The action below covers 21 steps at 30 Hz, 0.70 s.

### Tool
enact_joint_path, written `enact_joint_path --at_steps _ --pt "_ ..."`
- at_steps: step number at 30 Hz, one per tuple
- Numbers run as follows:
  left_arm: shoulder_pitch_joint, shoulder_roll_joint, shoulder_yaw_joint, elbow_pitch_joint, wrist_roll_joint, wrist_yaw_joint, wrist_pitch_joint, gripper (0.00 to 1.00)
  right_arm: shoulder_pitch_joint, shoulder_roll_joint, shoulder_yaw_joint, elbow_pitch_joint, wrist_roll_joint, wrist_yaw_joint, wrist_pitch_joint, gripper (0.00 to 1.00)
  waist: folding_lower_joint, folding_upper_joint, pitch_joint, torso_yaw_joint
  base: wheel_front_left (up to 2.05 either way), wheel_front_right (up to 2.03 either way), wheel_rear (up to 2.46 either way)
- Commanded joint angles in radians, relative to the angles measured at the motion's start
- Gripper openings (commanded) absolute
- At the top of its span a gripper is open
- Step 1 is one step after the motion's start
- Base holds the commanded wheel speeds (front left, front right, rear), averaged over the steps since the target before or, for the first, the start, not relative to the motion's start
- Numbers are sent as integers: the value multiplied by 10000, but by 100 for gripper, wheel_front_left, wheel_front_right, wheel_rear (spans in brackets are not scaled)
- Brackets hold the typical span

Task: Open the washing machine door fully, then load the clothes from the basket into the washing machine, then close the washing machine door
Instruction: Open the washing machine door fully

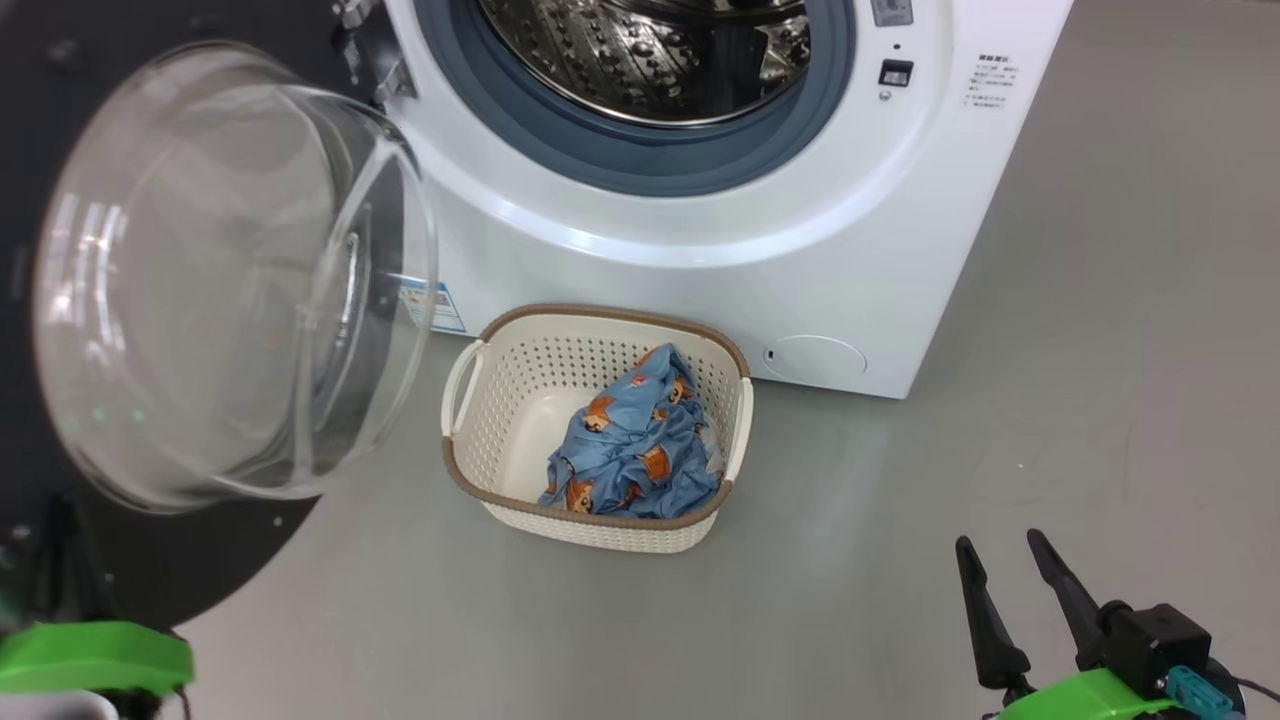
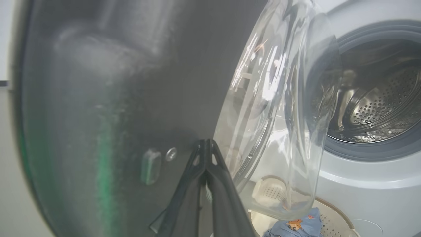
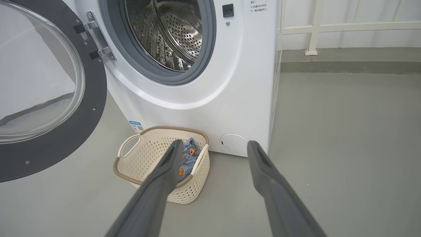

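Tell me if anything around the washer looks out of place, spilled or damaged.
Nothing stands out. The washing machine door hangs open on its hinge, the basket stands upright on the floor before the washing machine, and the clothes lie bundled inside it, none spilled.

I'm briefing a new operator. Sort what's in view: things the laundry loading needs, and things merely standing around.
Needed for the job:
washing machine door, open
washing machine
basket
clothes, lying in the basket
left gripper, shut, at the door's black ring
right gripper, open

Merely there:
white railing
grey floor
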Motion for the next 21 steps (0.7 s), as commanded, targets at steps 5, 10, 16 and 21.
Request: enact_joint_path --at_steps 5,10,16,21 --pt "-834 656 1059 268 144 -71 -71 0 -482 -66 259 -222 -165 62 -74 100 0 0 149 -124 0 0 0" --pt "-1363 743 1590 679 276 -166 -71 0 -547 -66 265 -189 -202 62 -74 100 0 0 246 -149 0 0 0" --pt "-1775 840 2033 1181 551 -310 -72 0 -636 -66 319 -164 -196 62 -74 100 0 0 298 -225 0 0 0" --pt "-1951 849 2294 1378 818 -433 -72 0 -641 -66 316 -137 -177 62 -74 100 0 0 291 -270 0 0 0"
